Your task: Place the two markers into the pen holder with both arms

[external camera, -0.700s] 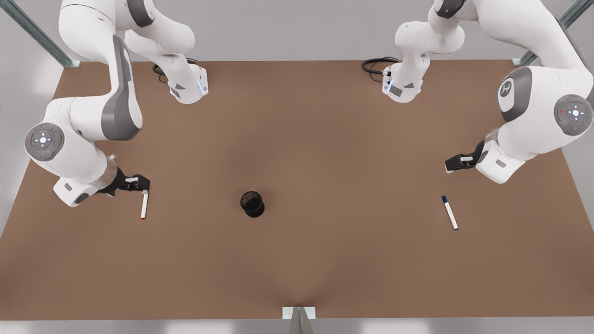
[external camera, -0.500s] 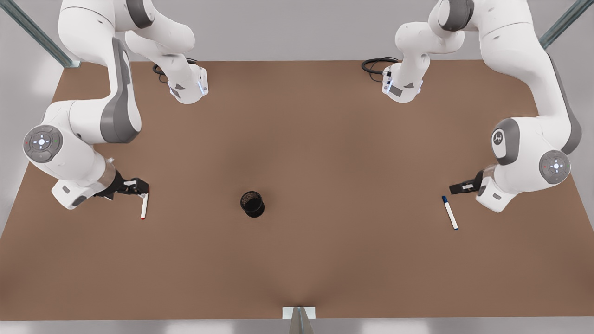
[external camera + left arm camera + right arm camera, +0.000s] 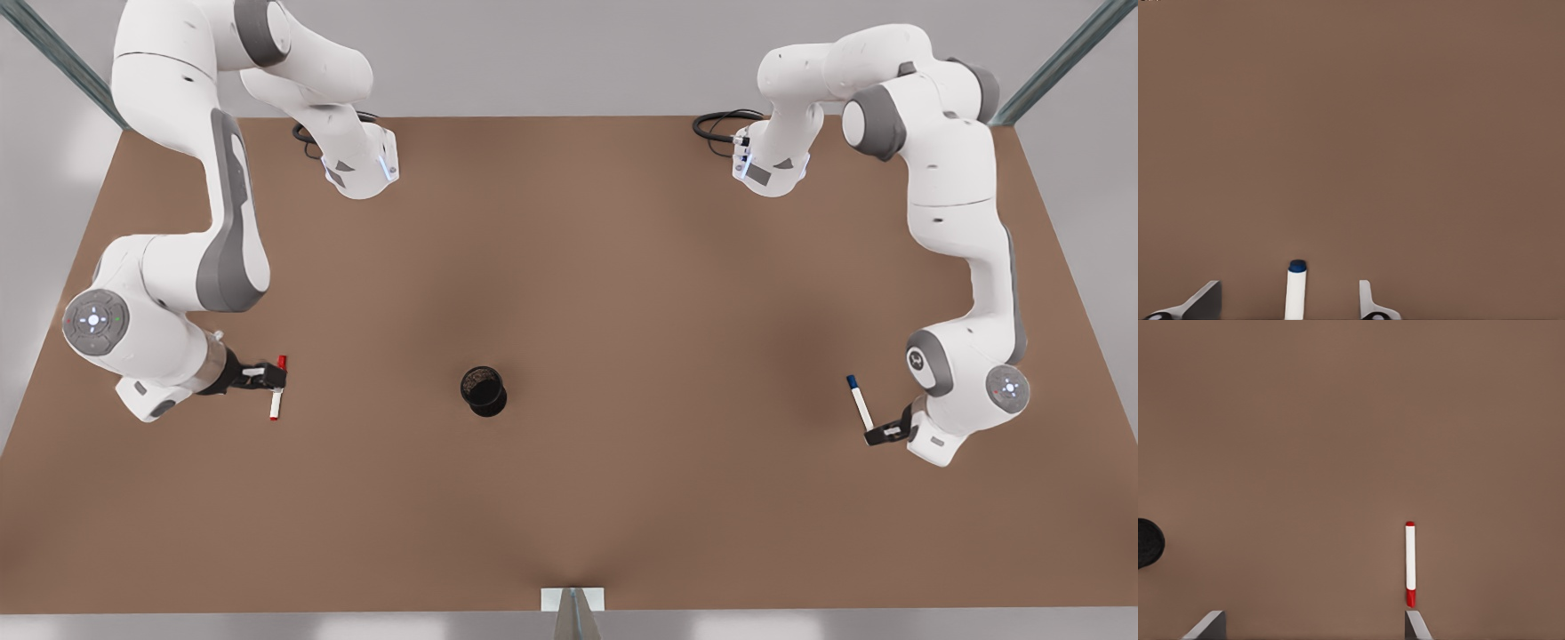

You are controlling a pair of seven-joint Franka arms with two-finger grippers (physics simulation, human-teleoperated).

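A: What room is there along the near edge?

B: The flat brown table [image 3: 569, 533] is bare across its near strip, apart from a small white bracket [image 3: 573, 600] at the middle of the edge. Wide bare board separates the three task things.

A: And the arms?

B: At the front view's right, the left gripper [image 3: 876, 436] is low at the near end of the thin white marker with the dark blue cap [image 3: 858, 404]. The arm is folded, elbow high and wrist bent down. In the left wrist view its fingers [image 3: 1205, 300] stand apart, with the blue-capped marker [image 3: 1295, 293] between them and untouched.

A: The other one?

B: At the front view's left, the right gripper [image 3: 271, 378] reaches across the thin white marker with the red cap and tip [image 3: 276, 404], which lies flat. Its fingers [image 3: 1415, 623] are spread wide and grip nothing. In the right wrist view the red marker [image 3: 1410, 560] lies just beside one fingertip.

A: The holder?

B: The small black round mesh cup [image 3: 484, 391] stands upright mid-table, well apart from both markers. Both arm bases and black cables [image 3: 720, 124] sit at the far edge.
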